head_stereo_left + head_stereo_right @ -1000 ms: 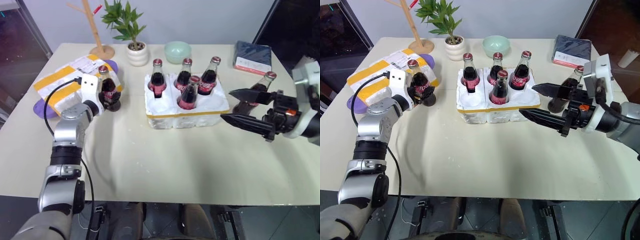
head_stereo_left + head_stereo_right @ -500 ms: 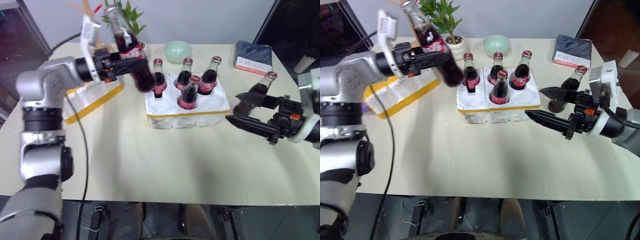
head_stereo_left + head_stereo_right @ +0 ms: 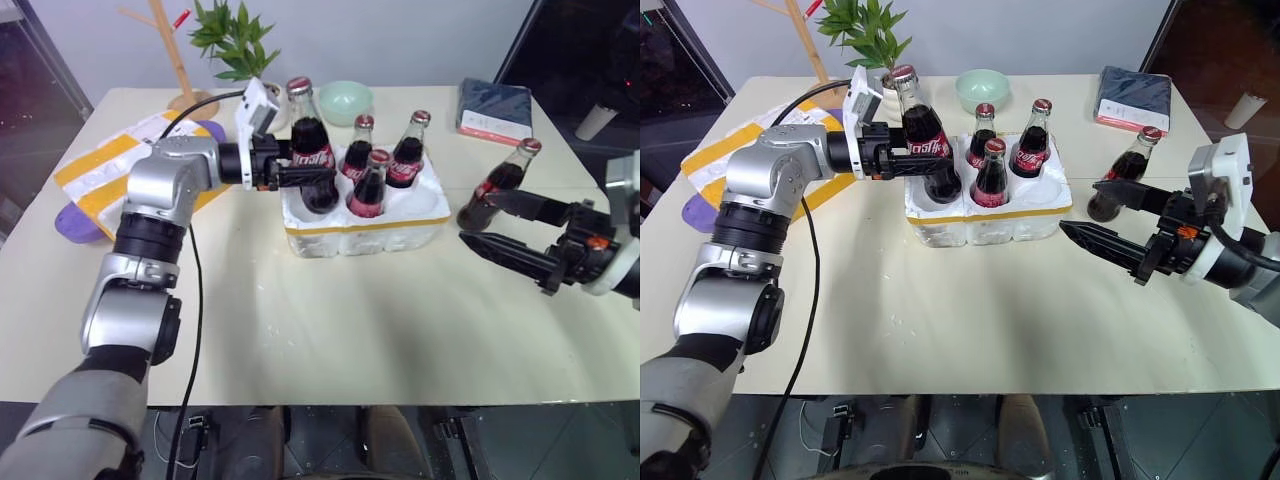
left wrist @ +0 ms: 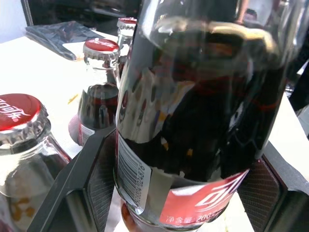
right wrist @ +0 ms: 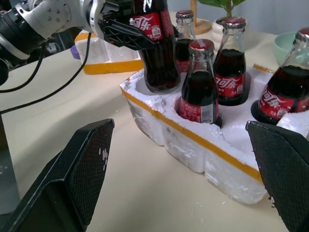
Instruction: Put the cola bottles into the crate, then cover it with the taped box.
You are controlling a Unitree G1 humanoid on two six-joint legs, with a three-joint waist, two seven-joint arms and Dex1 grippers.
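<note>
My left gripper (image 3: 322, 176) is shut on a cola bottle (image 3: 308, 150), held nearly upright with its base at the front-left well of the crate (image 3: 365, 222). The wrist view shows the bottle (image 4: 193, 121) between the pads (image 4: 96, 179). Several cola bottles (image 5: 200, 82) stand in the crate's wells (image 5: 193, 145). Another cola bottle (image 3: 500, 182) stands on the table right of the crate. Beside it, my right gripper (image 3: 476, 218) hangs open and empty, pointing at the crate. The taped box (image 3: 95, 175) lies at the far left behind my left arm.
A potted plant (image 3: 232, 40), a wooden stand (image 3: 175, 55) and a pale green bowl (image 3: 345, 100) line the table's back edge. A dark book (image 3: 495, 100) lies at the back right. A purple object (image 3: 75, 220) shows under the taped box.
My left gripper lifted the cola bottle from beside the taped box and swung it right to the crate's left end. The right gripper stayed put. The view shifted slightly.
</note>
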